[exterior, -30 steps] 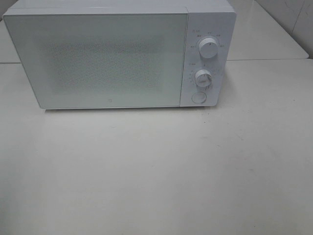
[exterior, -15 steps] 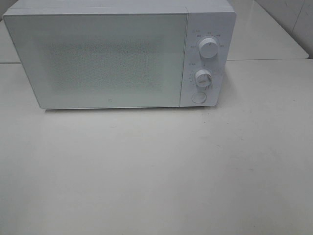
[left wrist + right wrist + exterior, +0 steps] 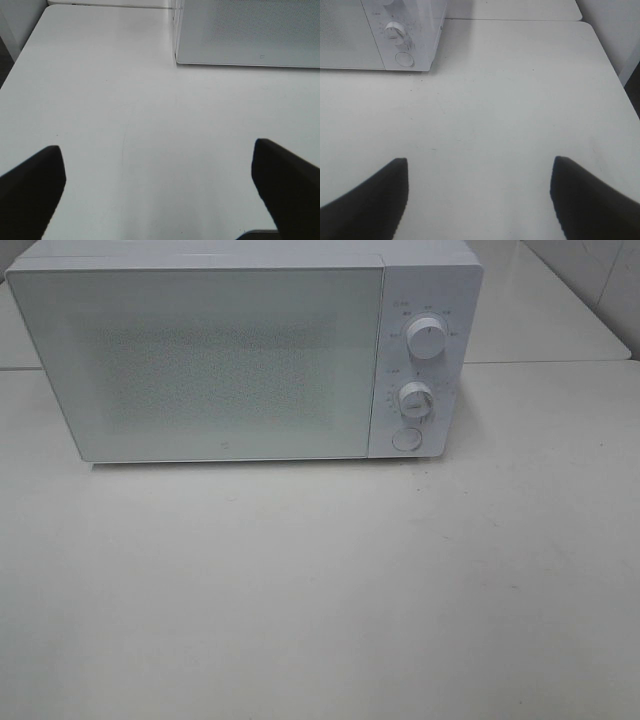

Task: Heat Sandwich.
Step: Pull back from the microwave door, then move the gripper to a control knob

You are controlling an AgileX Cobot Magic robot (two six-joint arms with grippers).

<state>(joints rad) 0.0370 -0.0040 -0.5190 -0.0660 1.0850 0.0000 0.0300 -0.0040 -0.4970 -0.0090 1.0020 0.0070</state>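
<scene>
The sandwich is out of view in every frame. A white microwave (image 3: 240, 350) stands at the back of the white table (image 3: 320, 590) with its door shut; two dials (image 3: 426, 340) and a round button (image 3: 406, 439) sit on its right panel. Neither arm shows in the exterior high view. My left gripper (image 3: 157, 170) hovers open over bare table in front of the microwave's (image 3: 250, 32) left corner, nothing between its black fingers (image 3: 32, 185). My right gripper (image 3: 480, 185) is open too, over bare table off the microwave's (image 3: 395, 35) control side.
A second white table surface (image 3: 540, 300) lies behind and to the right of the microwave. The table's left edge (image 3: 20, 55) shows in the left wrist view and its right edge (image 3: 615, 70) in the right wrist view.
</scene>
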